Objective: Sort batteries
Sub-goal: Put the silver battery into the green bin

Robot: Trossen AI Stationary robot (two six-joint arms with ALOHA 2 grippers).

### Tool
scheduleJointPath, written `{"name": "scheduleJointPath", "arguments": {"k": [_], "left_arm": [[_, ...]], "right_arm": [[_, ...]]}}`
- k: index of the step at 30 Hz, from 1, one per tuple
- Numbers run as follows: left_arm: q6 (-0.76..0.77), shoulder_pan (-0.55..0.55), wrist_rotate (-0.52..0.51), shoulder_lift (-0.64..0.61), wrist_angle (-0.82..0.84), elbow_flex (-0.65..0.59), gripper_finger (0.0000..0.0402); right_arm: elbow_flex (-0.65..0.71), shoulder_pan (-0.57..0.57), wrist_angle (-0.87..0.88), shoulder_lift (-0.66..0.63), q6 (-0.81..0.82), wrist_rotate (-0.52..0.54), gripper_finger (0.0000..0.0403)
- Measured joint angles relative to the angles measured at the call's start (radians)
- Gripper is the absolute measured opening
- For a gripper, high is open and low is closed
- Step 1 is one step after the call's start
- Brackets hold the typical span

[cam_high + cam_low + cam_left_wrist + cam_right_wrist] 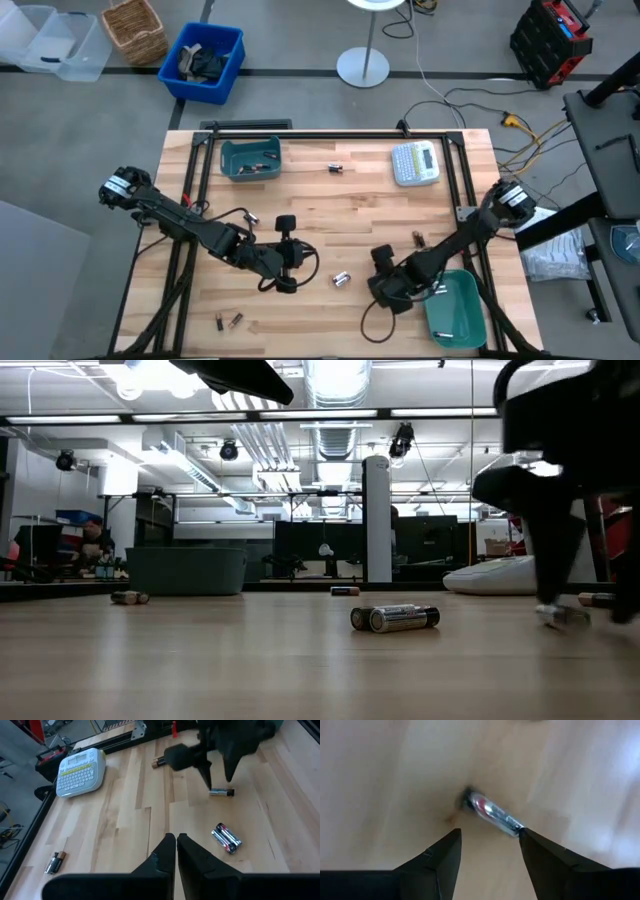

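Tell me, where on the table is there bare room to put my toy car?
Bare wood lies between the left bin and the label maker, apart from a couple of batteries there. The near middle is crowded: both pincers and loose batteries.

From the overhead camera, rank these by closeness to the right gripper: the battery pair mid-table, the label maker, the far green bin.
1. Battery pair: just left of the open right gripper, toward the table's middle.
2. Label maker: far edge, right side.
3. Far green bin: far edge, left side, farthest.
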State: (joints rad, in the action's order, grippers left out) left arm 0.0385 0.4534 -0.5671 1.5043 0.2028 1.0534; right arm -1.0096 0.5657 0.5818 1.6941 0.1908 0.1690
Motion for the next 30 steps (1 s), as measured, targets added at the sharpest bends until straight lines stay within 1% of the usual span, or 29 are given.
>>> {"name": "scheduleJointPath", "arguments": {"k": [2, 6, 10, 16, 21, 25, 30], "left_arm": [[0.0, 0.0, 0.0, 0.0, 0.0, 0.0, 0.0], [0.0, 0.0, 0.0, 0.0, 0.0, 0.0, 0.0], [0.0, 0.0, 0.0, 0.005, -0.001, 0.0, 0.0], [0.008, 0.0, 0.001, 0.014, 0.0, -0.001, 0.0], [0.016, 0.0, 0.001, 0.014, 0.0, -0.001, 0.0], [0.018, 0.0, 0.001, 0.014, 0.0, -0.001, 0.0], [0.019, 0.0, 0.004, 0.015, 0.0, -0.001, 0.0]], "right_arm": [[-0.015, -0.012, 0.001, 0.025, -0.015, 0.022, 0.0194], [-0.037, -0.027, 0.004, 0.054, -0.077, 0.017, 0.0191], [-0.05, -0.036, 0.008, 0.069, -0.105, 0.011, 0.0187], [-0.05, -0.053, 0.009, 0.07, -0.068, -0.002, 0.0187], [-0.065, -0.056, 0.006, 0.064, -0.038, 0.011, 0.0187], [-0.093, -0.06, -0.013, 0.066, -0.027, -0.008, 0.0187], [-0.115, -0.06, -0.019, 0.1, -0.034, -0.044, 0.0179]]}}
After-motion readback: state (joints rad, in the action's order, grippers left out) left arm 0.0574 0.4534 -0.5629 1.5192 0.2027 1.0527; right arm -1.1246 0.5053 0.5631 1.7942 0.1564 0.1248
